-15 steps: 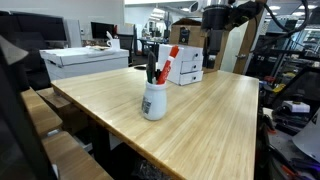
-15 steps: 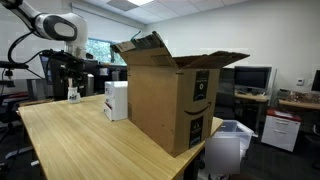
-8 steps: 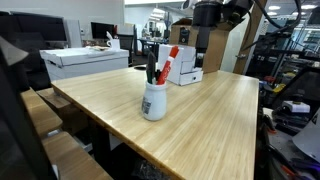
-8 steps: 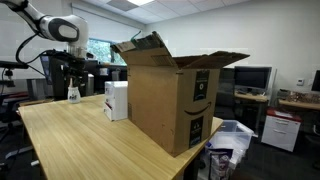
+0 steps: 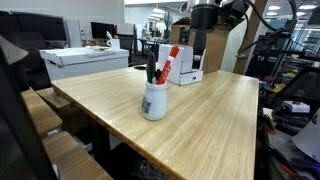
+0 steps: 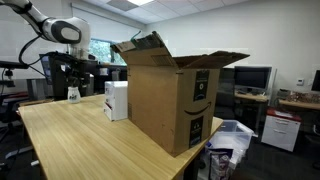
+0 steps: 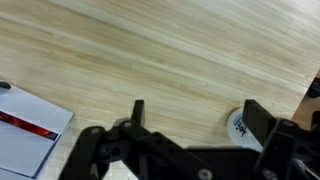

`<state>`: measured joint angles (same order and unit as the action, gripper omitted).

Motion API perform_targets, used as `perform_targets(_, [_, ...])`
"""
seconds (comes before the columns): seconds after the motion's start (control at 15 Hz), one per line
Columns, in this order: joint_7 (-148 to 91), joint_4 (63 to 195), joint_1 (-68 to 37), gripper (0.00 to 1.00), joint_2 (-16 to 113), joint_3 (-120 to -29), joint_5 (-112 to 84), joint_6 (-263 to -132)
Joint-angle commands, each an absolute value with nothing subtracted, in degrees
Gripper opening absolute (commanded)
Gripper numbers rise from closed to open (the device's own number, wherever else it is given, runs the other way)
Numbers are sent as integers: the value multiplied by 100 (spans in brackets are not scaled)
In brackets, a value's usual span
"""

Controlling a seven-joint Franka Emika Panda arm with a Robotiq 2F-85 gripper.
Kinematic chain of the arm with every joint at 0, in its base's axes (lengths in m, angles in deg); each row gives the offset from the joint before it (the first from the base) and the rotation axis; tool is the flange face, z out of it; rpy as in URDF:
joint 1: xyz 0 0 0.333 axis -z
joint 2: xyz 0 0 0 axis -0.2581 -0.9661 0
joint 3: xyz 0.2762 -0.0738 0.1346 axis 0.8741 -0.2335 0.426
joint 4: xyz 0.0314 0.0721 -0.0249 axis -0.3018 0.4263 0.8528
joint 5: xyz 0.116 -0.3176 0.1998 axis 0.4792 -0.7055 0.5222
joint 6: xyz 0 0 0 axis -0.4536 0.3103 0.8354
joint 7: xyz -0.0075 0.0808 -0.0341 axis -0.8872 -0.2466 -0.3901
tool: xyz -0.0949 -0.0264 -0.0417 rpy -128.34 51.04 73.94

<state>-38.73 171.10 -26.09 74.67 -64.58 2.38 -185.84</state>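
The gripper [image 7: 195,118] is held wide open and empty, well above the wooden table [image 7: 170,50]. Over the last second the arm has been swung sideways over the table (that shift has been steady and is still going on). As a result, the white cup [image 7: 240,126] is now found below the gripper and just beside one finger, untouched. A white box with a red stripe [image 7: 28,125] lies below on the opposite side. A tall cardboard box [image 6: 170,95] is seen in an exterior view, well apart from the gripper.
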Motion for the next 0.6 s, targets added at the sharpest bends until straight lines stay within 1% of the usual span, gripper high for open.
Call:
perform_targets(0.0, [-4105, 16830, -2582, 100, 7227, -6464, 630, -18723])
perform_targets(0.53, [-3977, 16378, -2613, 100, 7245, -6300, 672, -18764])
